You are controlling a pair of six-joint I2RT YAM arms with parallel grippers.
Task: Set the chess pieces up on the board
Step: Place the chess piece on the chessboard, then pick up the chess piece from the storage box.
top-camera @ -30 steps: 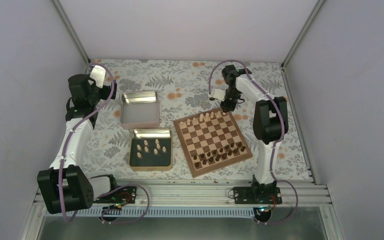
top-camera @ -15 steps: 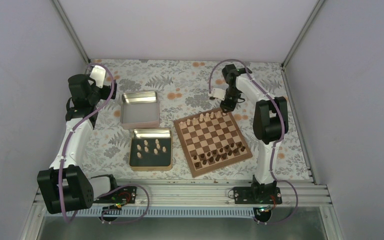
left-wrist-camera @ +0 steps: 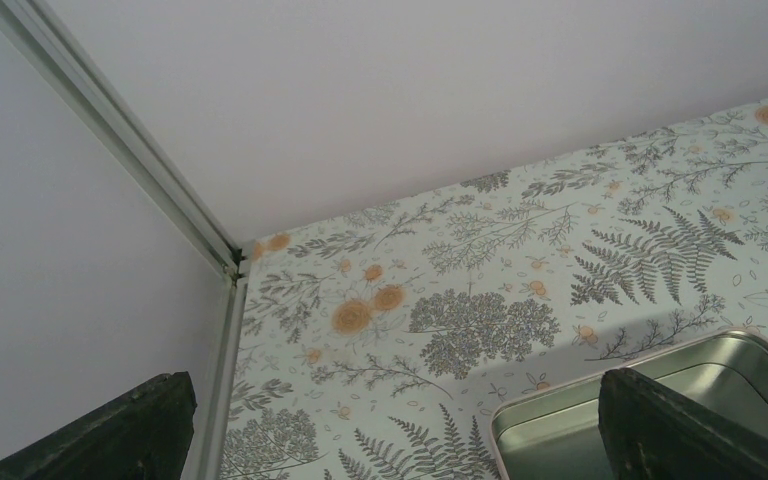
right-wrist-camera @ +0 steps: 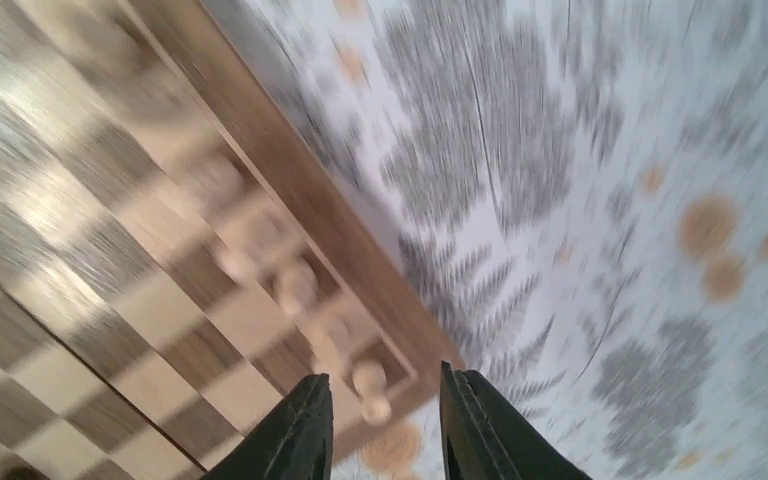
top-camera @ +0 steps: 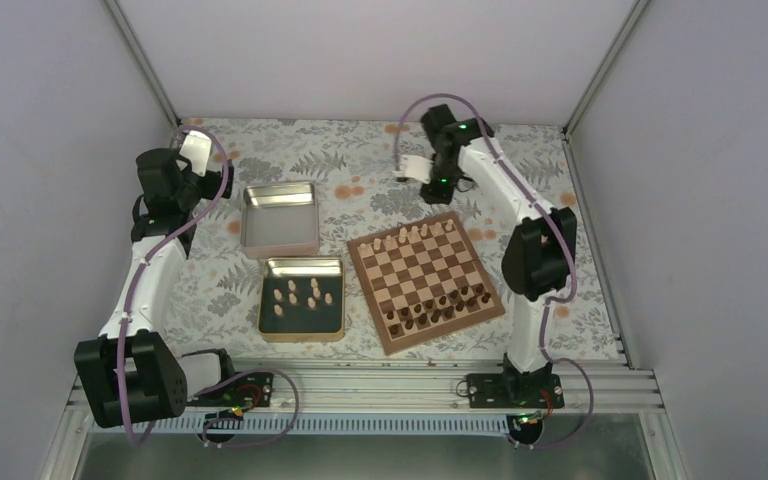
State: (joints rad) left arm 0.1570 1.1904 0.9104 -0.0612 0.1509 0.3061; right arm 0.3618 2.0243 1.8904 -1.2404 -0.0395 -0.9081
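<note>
The board [top-camera: 422,272] lies right of centre, turned a little. Several pale chess pieces [top-camera: 415,235] stand along its far row, and several more lie in the black-lined tin [top-camera: 300,296] to its left. Dark chessmen [top-camera: 440,304] fill the near rows. My right gripper [top-camera: 431,196] hangs over the cloth just beyond the board's far edge. In the blurred right wrist view the gripper [right-wrist-camera: 385,380] is open and empty, with a pale piece [right-wrist-camera: 370,388] on the board's corner square below it. My left gripper [left-wrist-camera: 400,425] is open near the back left corner, holding nothing.
An empty metal tin [top-camera: 280,220] sits behind the tin with the pieces; its rim [left-wrist-camera: 560,415] shows in the left wrist view. The enclosure walls and corner post [left-wrist-camera: 160,190] stand close to the left arm. Flowered cloth covers the table.
My right gripper has opened, risen and swung back and to the left, away from the board's far right corner. A pale piece stays on the corner square. The left arm has not moved.
</note>
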